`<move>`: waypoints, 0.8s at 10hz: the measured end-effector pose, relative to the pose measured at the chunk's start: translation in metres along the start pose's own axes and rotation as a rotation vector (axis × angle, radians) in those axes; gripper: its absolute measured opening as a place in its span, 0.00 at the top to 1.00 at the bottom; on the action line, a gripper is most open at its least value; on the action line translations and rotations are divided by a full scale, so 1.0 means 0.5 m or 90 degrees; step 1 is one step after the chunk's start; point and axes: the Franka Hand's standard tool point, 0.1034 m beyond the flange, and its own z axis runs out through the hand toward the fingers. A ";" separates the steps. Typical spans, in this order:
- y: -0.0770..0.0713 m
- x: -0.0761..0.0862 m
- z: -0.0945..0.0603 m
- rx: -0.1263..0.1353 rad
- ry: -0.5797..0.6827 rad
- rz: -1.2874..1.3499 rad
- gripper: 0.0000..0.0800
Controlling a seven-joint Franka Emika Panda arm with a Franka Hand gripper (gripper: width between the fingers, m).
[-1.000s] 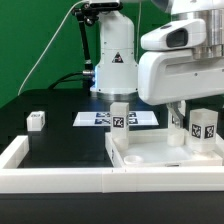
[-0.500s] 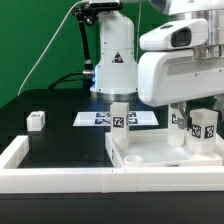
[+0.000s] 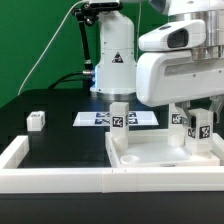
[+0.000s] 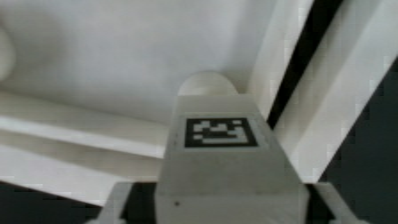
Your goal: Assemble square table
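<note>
The gripper [image 3: 200, 131] hangs at the exterior view's right, low over the table top [image 3: 150, 163]. Its two dark fingers [image 3: 190, 125] sit tight on both sides of the right leg [image 3: 200, 127], so it is gripping that leg. The leg stands straight up, with its tag facing us. I cannot tell if its bottom touches the top.

In the wrist view the right leg [image 4: 217, 150] fills the middle, held between the fingers, and its round end points at the white table top [image 4: 71, 110] (you can see the raised rim too).

The top lies on the black table [image 3: 70, 140], right by the low white wall [image 3: 60, 180]. A middle leg [image 3: 120, 115] stands up on the top's corner. A lone leg [image 3: 37, 121] sits far off on the black table. The marker board [image 3: 95, 119] lies flat behind.
</note>
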 end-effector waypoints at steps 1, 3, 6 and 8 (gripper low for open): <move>0.000 0.000 0.000 0.000 0.000 0.049 0.64; -0.005 -0.001 0.004 0.005 -0.001 0.209 0.64; -0.006 0.000 0.006 0.013 -0.003 0.432 0.64; -0.011 0.002 0.007 0.013 -0.005 0.591 0.64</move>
